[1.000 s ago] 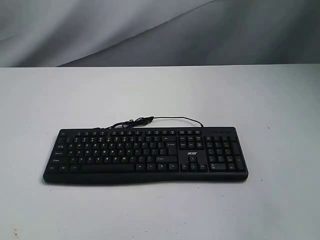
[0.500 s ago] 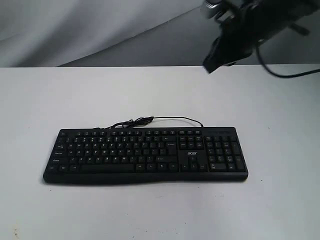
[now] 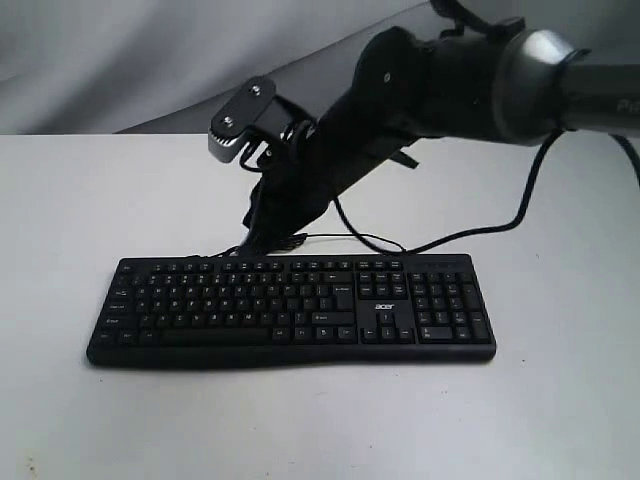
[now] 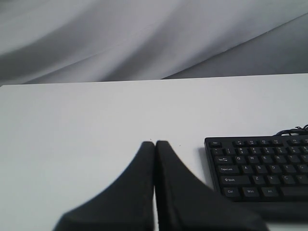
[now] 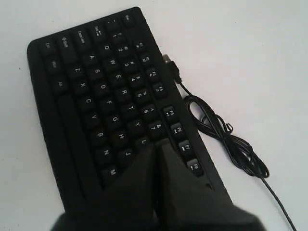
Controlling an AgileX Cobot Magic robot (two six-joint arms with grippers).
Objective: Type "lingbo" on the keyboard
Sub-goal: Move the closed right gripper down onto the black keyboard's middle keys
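Observation:
The black keyboard (image 3: 290, 310) lies flat on the white table, its thin cable (image 3: 370, 238) looped behind it. My right gripper (image 3: 252, 238) reaches in from the upper right and hangs above the keyboard's back edge, left of centre. In the right wrist view this gripper (image 5: 159, 143) is shut and empty, with its tips over the keyboard (image 5: 96, 96) around the upper letter and number rows. My left gripper (image 4: 155, 143) is shut on nothing and sits over bare table beside the left end of the keyboard (image 4: 260, 166). It is out of the exterior view.
The white table (image 3: 100, 200) extends on all sides of the keyboard. A grey cloth backdrop (image 3: 150, 60) hangs behind it. The right arm's own black cable (image 3: 500, 225) droops in a loop in the air. The coiled keyboard cable (image 5: 221, 139) lies beside the function row.
The right arm came in from the upper right and swung down and left to the keyboard's back edge. The keyboard has not moved.

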